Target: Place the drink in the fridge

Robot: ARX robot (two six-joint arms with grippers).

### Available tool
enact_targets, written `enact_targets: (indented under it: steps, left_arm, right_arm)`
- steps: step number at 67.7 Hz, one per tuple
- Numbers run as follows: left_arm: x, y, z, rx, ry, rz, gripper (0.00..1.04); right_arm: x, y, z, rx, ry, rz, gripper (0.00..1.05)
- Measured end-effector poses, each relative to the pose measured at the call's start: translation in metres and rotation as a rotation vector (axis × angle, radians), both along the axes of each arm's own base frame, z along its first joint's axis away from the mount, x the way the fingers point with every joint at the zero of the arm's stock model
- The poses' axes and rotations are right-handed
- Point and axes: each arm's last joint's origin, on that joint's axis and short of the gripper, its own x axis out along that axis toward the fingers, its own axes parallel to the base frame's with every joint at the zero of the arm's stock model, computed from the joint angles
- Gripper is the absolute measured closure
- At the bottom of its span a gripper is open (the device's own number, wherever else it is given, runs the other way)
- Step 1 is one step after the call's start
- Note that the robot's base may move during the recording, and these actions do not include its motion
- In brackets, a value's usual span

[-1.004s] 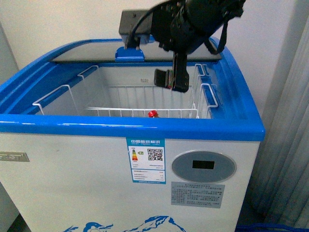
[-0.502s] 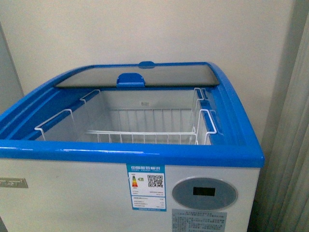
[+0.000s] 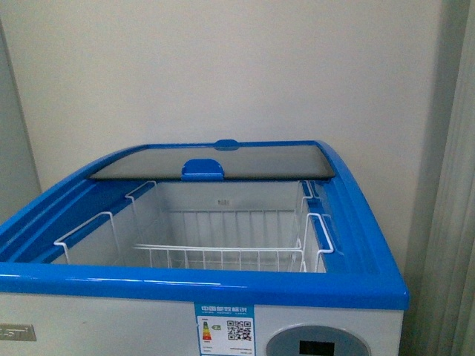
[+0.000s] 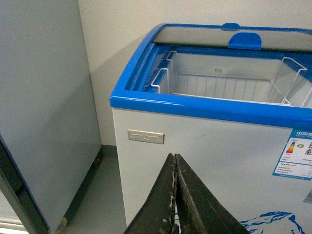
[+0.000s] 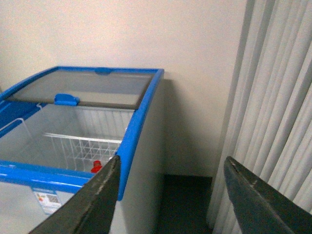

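Observation:
The fridge is a white chest with a blue top rim. Its glass lid is slid to the back and the near half stands uncovered. A white wire basket hangs inside. The drink shows only as a red cap down in the basket in the right wrist view; the front rim hides it in the front view. My right gripper is open and empty, off the fridge's right side. My left gripper is shut on nothing, low before the fridge's white front. Neither arm appears in the front view.
A plain pale grey cabinet stands left of the fridge with a narrow floor gap between. A pleated curtain hangs to the right. A wall rises behind. Dark floor lies between the fridge and the curtain.
A second ago my right arm hung over the open fridge above the basket; it has left the front view. The fridge now sits lower in that view and the red cap no longer shows there.

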Motion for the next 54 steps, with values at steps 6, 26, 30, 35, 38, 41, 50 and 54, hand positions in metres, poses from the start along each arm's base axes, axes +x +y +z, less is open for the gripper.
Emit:
enact_targets:
  steps: [6,26,30,35,38,41,50,54]
  left_arm:
    - [0.0,0.0,0.0,0.0,0.0,0.001,1.02]
    - [0.0,0.0,0.0,0.0,0.0,0.0,1.02]
    - [0.0,0.0,0.0,0.0,0.0,0.0,1.02]
    - [0.0,0.0,0.0,0.0,0.0,0.0,1.02]
    - [0.0,0.0,0.0,0.0,0.0,0.0,1.02]
    - [0.0,0.0,0.0,0.0,0.0,0.0,1.02]
    - [0.0,0.0,0.0,0.0,0.0,0.0,1.02]
    - [0.0,0.0,0.0,0.0,0.0,0.0,1.02]
  right_arm:
    - [0.002,0.007,-0.025,0.001,0.013,0.037,0.68]
    - [0.002,0.008,-0.078,-0.002,0.021,0.042,1.02]
    - [0.002,0.008,-0.088,-0.002,0.023,0.042,1.02]
    - [0.002,0.008,-0.097,-0.002,0.024,0.042,1.02]
    - [0.002,0.008,-0.101,-0.002,0.023,0.042,1.02]
    - [0.002,0.008,-0.106,-0.002,0.024,0.042,1.02]
    - [0.002,0.008,-0.116,-0.002,0.024,0.042,1.02]
    - [0.002,0.008,-0.119,-0.002,0.023,0.042,1.02]
